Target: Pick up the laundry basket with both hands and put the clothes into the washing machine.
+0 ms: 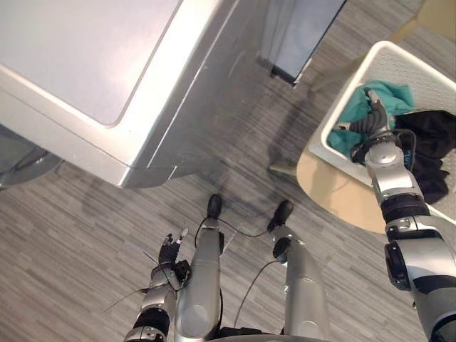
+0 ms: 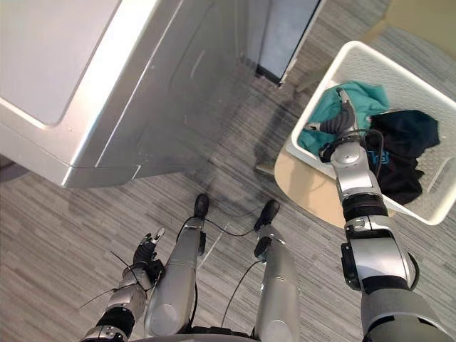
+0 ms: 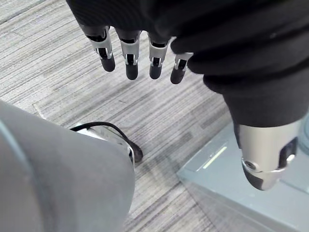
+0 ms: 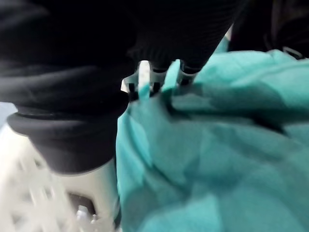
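A white laundry basket (image 2: pixel 427 60) stands on a round pale wooden table (image 2: pixel 306 182) at the right. A teal cloth (image 1: pixel 388 96) and a black cloth (image 1: pixel 434 135) lie inside it. My right hand (image 1: pixel 370 127) reaches over the basket's near rim and rests in the teal cloth (image 4: pixel 231 145), which folds up around it. My left hand (image 1: pixel 169 251) hangs low at the lower left above the floor, open, with its fingers (image 3: pixel 130 53) straight and nothing in them. The silver-grey washing machine (image 1: pixel 107 64) fills the upper left.
A dark grey panel (image 1: pixel 299 35) stands beside the machine's far corner, between it and the basket. Grey striped floor (image 1: pixel 85 235) lies between the machine and the table. A pale grey part of the washing machine shows near my left hand.
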